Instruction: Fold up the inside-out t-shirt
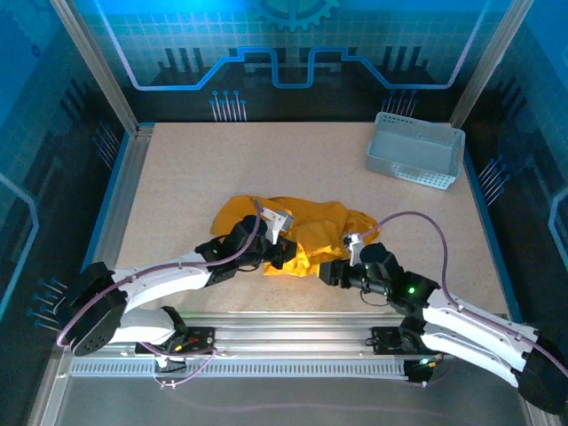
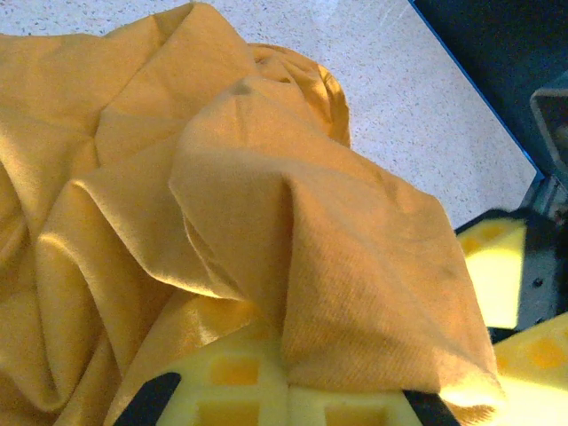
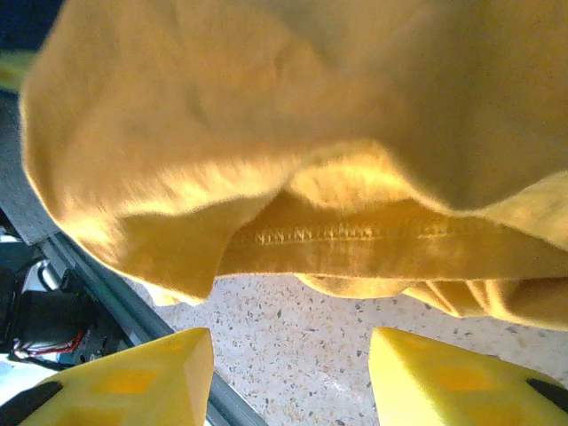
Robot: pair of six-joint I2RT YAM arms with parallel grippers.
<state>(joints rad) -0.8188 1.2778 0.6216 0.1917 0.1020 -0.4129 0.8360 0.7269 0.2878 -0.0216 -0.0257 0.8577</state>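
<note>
The inside-out t-shirt point(image 1: 306, 226) lies bunched in a mustard-yellow heap at the middle of the table. My left gripper point(image 1: 282, 253) sits at the heap's near edge, shut on a fold of the shirt. In the left wrist view the fabric point(image 2: 266, 204) rises straight out of the closed left gripper point(image 2: 297, 364). My right gripper point(image 1: 330, 269) is at the heap's near right side, open. In the right wrist view its yellow fingers point(image 3: 151, 377) stand apart over bare speckled table, and a stitched hem of the shirt point(image 3: 337, 232) hangs just beyond the right gripper point(image 3: 293, 373).
A pale grey perforated basket point(image 1: 415, 149) stands at the back right of the table. The metal rail point(image 1: 293, 324) at the table's near edge runs close behind both grippers, and it appears again as the rail point(image 3: 106, 297) at lower left.
</note>
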